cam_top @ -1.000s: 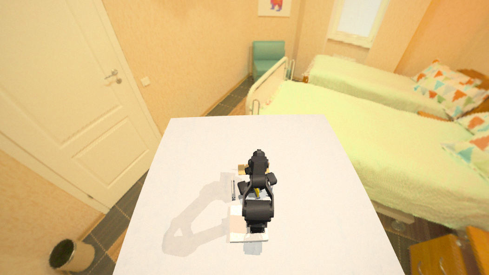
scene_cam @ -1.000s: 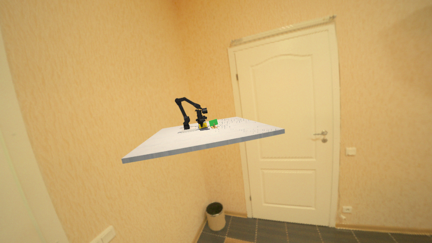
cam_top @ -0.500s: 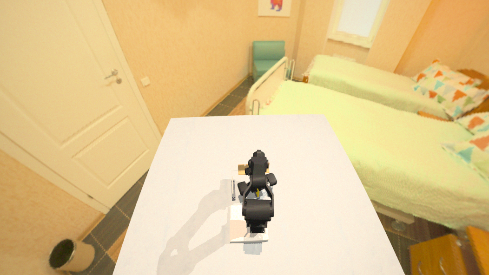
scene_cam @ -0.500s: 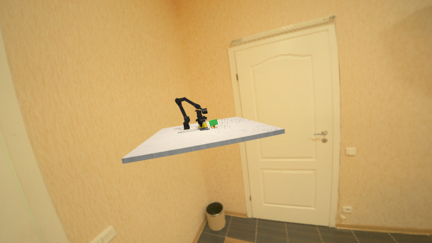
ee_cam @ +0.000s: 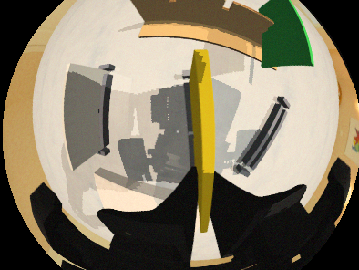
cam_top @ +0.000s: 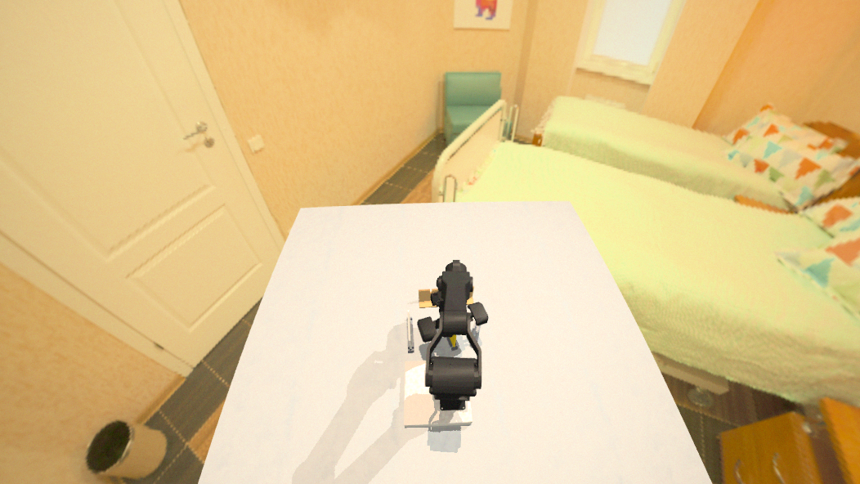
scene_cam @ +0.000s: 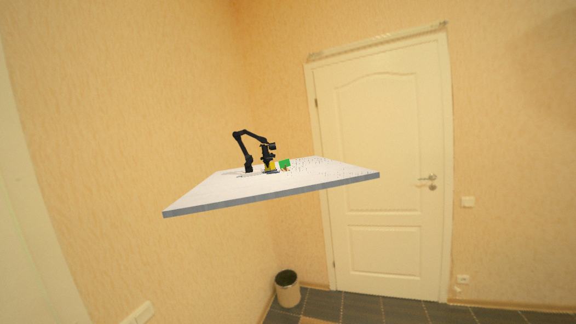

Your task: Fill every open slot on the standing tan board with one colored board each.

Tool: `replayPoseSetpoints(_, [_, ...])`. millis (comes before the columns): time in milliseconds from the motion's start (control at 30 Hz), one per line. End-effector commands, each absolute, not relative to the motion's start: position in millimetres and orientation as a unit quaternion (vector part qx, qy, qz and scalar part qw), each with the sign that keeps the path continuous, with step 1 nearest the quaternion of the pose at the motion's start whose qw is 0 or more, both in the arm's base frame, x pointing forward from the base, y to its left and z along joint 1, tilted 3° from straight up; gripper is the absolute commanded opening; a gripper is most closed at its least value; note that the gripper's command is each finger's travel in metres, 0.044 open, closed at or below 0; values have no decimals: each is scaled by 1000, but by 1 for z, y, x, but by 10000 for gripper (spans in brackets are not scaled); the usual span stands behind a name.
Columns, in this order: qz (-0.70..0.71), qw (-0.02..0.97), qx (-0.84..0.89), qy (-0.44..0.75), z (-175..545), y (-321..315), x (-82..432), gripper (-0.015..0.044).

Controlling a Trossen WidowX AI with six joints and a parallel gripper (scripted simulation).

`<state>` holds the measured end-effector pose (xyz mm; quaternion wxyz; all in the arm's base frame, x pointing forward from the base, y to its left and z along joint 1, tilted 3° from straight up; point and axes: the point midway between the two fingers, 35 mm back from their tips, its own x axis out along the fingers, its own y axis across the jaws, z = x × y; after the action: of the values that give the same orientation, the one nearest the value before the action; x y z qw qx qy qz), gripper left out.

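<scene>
Had the yellow board (cam_top: 453,341) (scene_cam: 270,165) (ee_cam: 205,114) grasped in the hand (cam_top: 453,333) (scene_cam: 267,165) (ee_cam: 199,171), near the tan board (cam_top: 424,295) (scene_cam: 285,167) (ee_cam: 205,15); apparently had fitted the green board (scene_cam: 284,163) (ee_cam: 287,38) there, leaving yellow unplaced.

Green board (scene_cam: 284,163) stands upright; yellow board (scene_cam: 272,166) between jaws (scene_cam: 267,166).

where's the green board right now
In the wrist view, the green board stands at the upper right, at the right end of the tan board, beyond the yellow board.
</scene>
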<state>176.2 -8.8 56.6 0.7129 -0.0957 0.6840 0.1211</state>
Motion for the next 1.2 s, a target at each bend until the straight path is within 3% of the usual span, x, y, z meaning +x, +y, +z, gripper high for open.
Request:
replayPoseSetpoints(0, [120, 716, -97, 680, 66, -10, 178, 0])
replayPoseSetpoints(1167, [120, 716, -97, 680, 143, -13, 175, 0])
